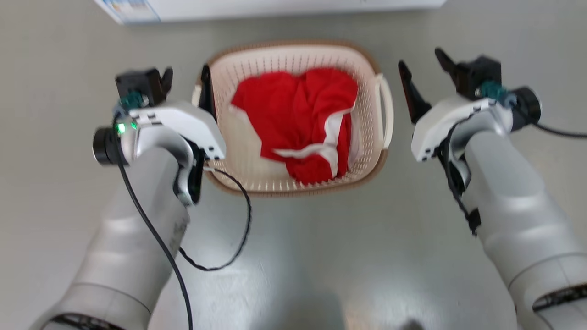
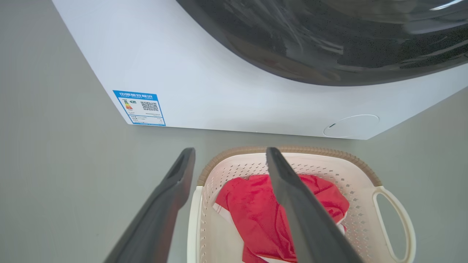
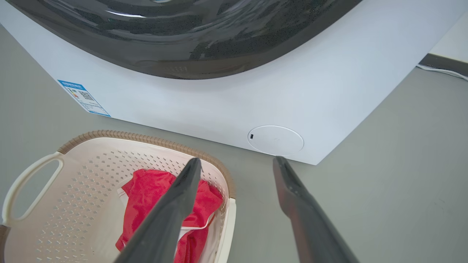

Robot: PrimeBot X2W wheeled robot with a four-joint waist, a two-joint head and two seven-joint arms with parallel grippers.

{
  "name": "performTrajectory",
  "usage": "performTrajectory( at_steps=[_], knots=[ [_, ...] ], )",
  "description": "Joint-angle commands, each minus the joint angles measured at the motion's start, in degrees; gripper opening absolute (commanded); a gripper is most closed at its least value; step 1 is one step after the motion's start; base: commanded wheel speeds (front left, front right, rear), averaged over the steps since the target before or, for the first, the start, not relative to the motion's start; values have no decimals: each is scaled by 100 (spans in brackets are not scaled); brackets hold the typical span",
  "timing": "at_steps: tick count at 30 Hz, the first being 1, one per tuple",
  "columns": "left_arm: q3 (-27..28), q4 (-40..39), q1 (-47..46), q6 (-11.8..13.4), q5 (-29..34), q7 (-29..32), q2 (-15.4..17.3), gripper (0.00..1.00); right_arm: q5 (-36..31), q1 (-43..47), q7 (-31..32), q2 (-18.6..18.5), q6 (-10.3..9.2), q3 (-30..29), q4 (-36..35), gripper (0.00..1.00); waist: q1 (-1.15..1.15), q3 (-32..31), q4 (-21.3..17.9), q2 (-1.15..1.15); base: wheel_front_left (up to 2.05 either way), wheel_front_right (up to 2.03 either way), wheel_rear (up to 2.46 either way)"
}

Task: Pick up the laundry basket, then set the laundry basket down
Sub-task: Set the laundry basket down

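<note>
- Cream-white perforated plastic with a brown woven-look rim: we see the laundry basket [image 1: 275, 59] on the grey floor [image 1: 321, 256], in the middle of the scene, just on the near side of the white washer [image 1: 275, 7].
- Inside it lies a crumpled red cloth [image 1: 293, 105] with white edging, roughly in the middle.
- We find the left gripper [image 1: 187, 71] spread wide at the basket's left side. One finger is in the air above the basket's rim and the other stays outside, with the white left handle below them. Neither finger touches it.
- The right gripper [image 1: 421, 57] is also spread wide and holds nothing. It is just beside the white loop handle [image 1: 384, 110] on the right, with a strip of floor between them.
- From the left wrist we see the washer's dark round door [image 2: 329, 36] and a blue label [image 2: 139, 107] at its lower left corner.
- From the right wrist we see a round white cover [image 3: 275, 140] low on the washer's front.
- A black cable [image 1: 238, 238] loops from the left wrist over the floor.
</note>
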Motion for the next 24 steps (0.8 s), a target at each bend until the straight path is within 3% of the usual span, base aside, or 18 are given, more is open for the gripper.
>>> performTrajectory(
  at_steps=[1, 12, 24],
  knots=[
    [232, -164, 154, -2, 130, -30, 123, 100, -30, 326, -65, 111, 35, 29, -187, 100, 0, -492, 7, 0, 0, 0, 0],
    [1590, -993, 1315, -275, 1087, -30, 58, 100, -337, 1177, -66, 111, 35, -320, -914, 100, 0, -1736, 73, 0, 0, 0, 0],
    [2572, -1490, 2444, -741, 1721, -30, -90, 100, -520, 2074, -66, 111, 35, -572, -1685, 100, 0, -2744, 199, 0, 0, 0, 0]
  ],
)
